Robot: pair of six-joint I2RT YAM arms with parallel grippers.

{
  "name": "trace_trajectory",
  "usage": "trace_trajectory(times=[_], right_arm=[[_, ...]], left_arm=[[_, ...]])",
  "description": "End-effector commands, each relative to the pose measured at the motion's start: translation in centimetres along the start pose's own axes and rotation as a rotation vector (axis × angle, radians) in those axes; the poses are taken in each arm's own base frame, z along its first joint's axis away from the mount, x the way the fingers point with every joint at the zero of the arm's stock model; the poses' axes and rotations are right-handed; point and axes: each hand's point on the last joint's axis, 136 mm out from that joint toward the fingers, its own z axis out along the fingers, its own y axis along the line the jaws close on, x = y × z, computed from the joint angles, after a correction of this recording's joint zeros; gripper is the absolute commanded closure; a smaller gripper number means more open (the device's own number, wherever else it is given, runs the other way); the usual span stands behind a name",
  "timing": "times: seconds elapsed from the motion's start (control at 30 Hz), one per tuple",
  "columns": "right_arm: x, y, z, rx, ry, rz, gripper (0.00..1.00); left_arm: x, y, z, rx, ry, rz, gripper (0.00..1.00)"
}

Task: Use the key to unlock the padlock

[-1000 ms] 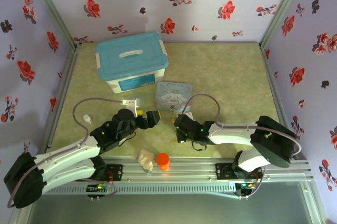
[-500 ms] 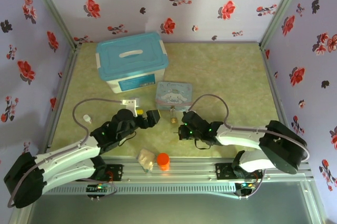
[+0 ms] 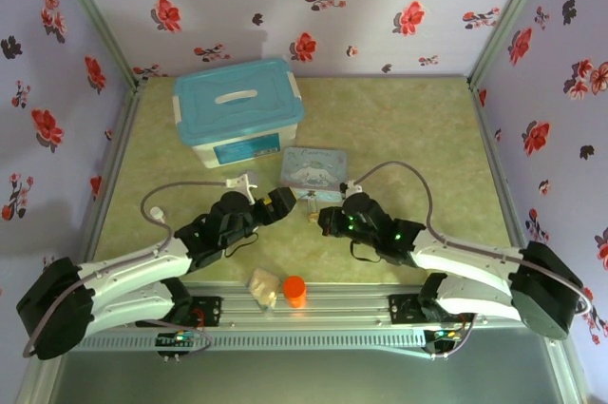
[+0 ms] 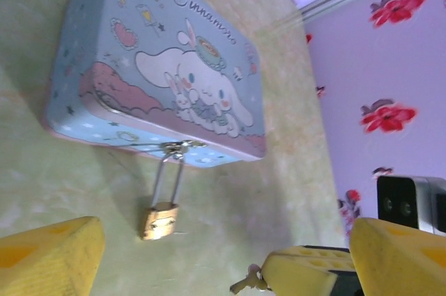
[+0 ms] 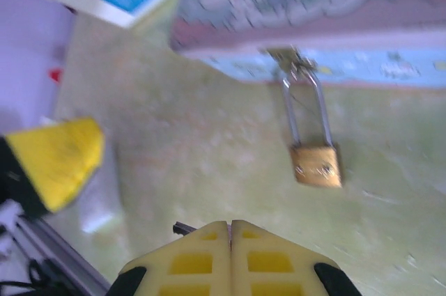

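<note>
Left fingers [image 4: 49, 254] wide, right fingers [image 5: 202, 265] pinching the key [image 4: 245, 284] near the padlock [image 4: 159, 219] on "Cinnamo…" tin [image 4: 160, 66]

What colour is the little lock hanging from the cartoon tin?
The padlock is brass-gold with a thin silvery shackle, clearest in the right wrist view.

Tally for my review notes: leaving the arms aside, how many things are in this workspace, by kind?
blue-lidded storage box: 1
cartoon tin: 1
padlock: 1
key: 1
orange cylinder: 1
beige lump: 1
small white object: 1
Total: 7
</note>
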Motion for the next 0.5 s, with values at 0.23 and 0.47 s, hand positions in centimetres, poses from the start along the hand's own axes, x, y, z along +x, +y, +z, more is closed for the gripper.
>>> trace_trajectory(times=[0.23,0.47], right_arm=[[-5.7,5.3,-2.3,-0.188,-0.297,-0.006,1.0],[-4.3,6.7,-1.5,-0.21,-0.266,-0.048,1.0]], left_arm=[[0.0,-4.3,-0.4,0.137,-0.127,-0.264,0.2],[0.1,-5.2,-0.2,0.173,-0.156,-0.248,0.37]])
